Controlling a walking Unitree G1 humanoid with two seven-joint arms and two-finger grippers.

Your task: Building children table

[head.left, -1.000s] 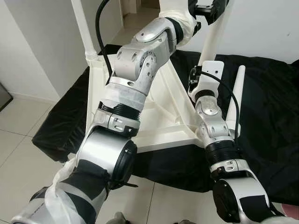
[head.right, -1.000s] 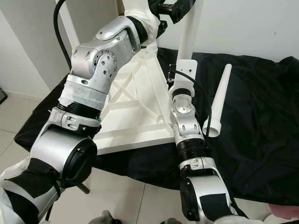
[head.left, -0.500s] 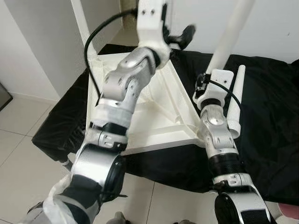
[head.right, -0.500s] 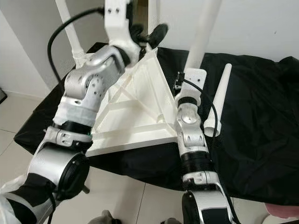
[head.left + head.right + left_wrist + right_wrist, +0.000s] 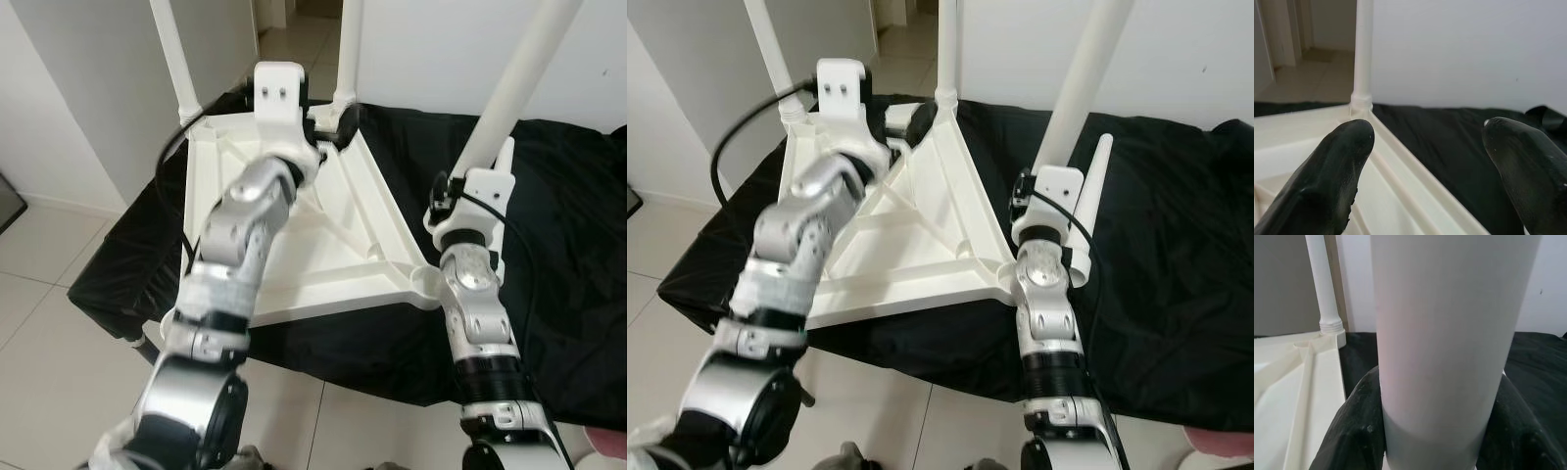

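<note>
1. On my far left I see one white leg [image 5: 174, 54] standing upright in the far left corner of the upturned white tabletop [image 5: 343, 257], which lies underside up on a black cloth [image 5: 568, 225].
2. My left gripper [image 5: 1425, 161] hovers over the tabletop's ribbed underside near the far middle corner, its two black fingers [image 5: 1334, 171] spread apart with nothing between them.
3. A second leg [image 5: 348, 49] stands upright in that far corner, just beyond the left gripper.
4. My right gripper [image 5: 1432, 431] is clamped around a third leg [image 5: 514, 83], holding it slightly tilted at the tabletop's near right corner.
5. A fourth leg [image 5: 1087, 211] lies loose on the cloth, just right of my right arm.
</note>
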